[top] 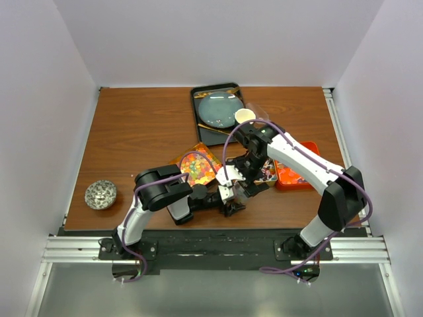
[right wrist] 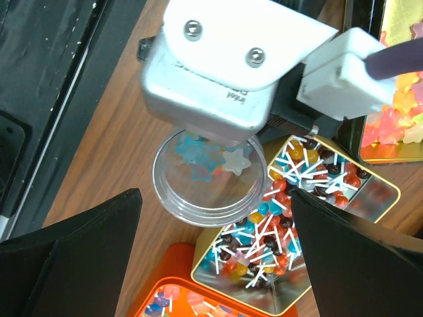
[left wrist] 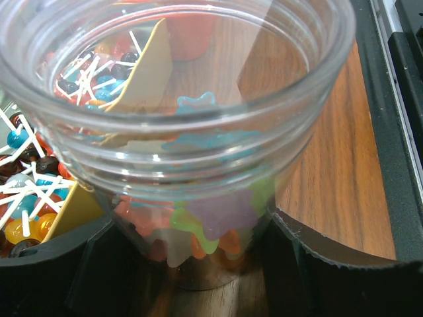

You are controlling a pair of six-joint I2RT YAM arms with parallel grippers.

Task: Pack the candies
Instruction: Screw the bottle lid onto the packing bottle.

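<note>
My left gripper [left wrist: 198,261] is shut on a clear open jar [left wrist: 198,132] standing on the wooden table. Several pastel star-shaped candies [left wrist: 218,214] lie in the jar's bottom. In the right wrist view the jar [right wrist: 208,198] with the star candies [right wrist: 211,155] sits partly under the left wrist's silver camera [right wrist: 218,79]. My right gripper [right wrist: 217,198] hangs open and empty just above the jar's rim. In the top view the left gripper [top: 231,198] and right gripper [top: 243,179] meet near the table's front middle.
A gold tin of small lollipops [right wrist: 297,218] touches the jar. An orange tin of wrapped sweets [right wrist: 178,297] and a gold tin of star gummies [right wrist: 396,119] lie close by. A black tray [top: 198,125] with a plate and pale cup [top: 245,115], and a glittery lid [top: 100,194] are also here.
</note>
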